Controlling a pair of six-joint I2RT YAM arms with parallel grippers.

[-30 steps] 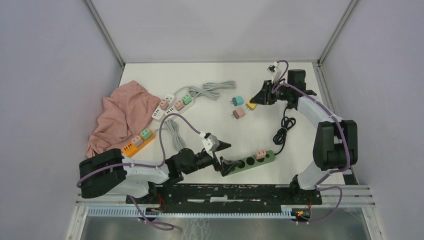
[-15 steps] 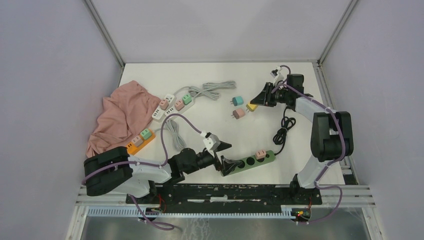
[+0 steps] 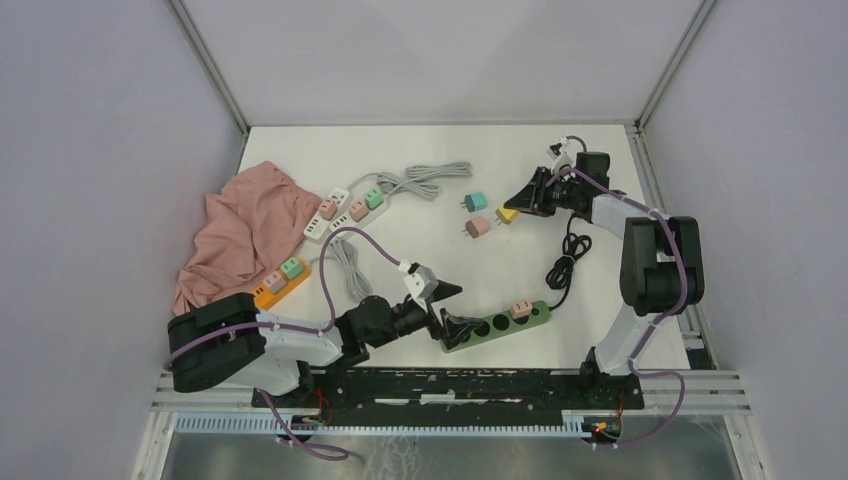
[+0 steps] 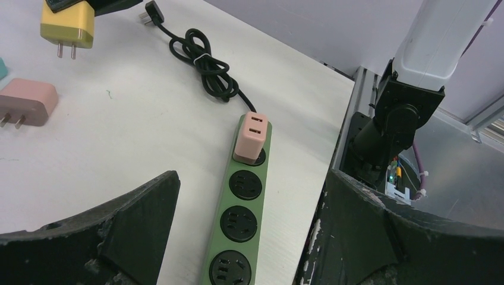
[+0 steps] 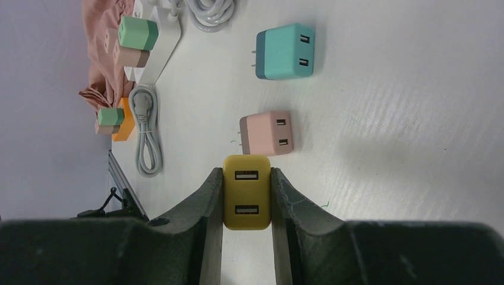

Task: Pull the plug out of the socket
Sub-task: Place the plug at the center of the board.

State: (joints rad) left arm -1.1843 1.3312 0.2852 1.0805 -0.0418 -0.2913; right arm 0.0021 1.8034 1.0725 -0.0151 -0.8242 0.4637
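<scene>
A green socket strip [image 3: 497, 324] lies near the front of the table, with a pink plug [image 3: 520, 308] seated in its far outlet. In the left wrist view the strip [image 4: 241, 228] runs between my fingers and the pink plug [image 4: 252, 135] stands beyond them. My left gripper [image 3: 453, 311] [image 4: 249, 184] is open and straddles the strip's near end without touching it. At the back right, my right gripper [image 3: 517, 205] [image 5: 246, 178] is shut on a yellow plug [image 3: 507, 213] [image 5: 246, 193], held just over the table.
A loose teal plug [image 3: 476, 202] [image 5: 287, 51] and a loose pink plug [image 3: 478, 227] [image 5: 266, 133] lie beside the yellow one. The strip's black cable [image 3: 567, 256] coils at the right. A white strip [image 3: 335, 210], an orange strip [image 3: 272, 285] and a pink cloth [image 3: 240, 230] lie at the left.
The right arm has folded lower, bringing its wrist down toward the table with the yellow plug still gripped. The left arm has hardly moved.
</scene>
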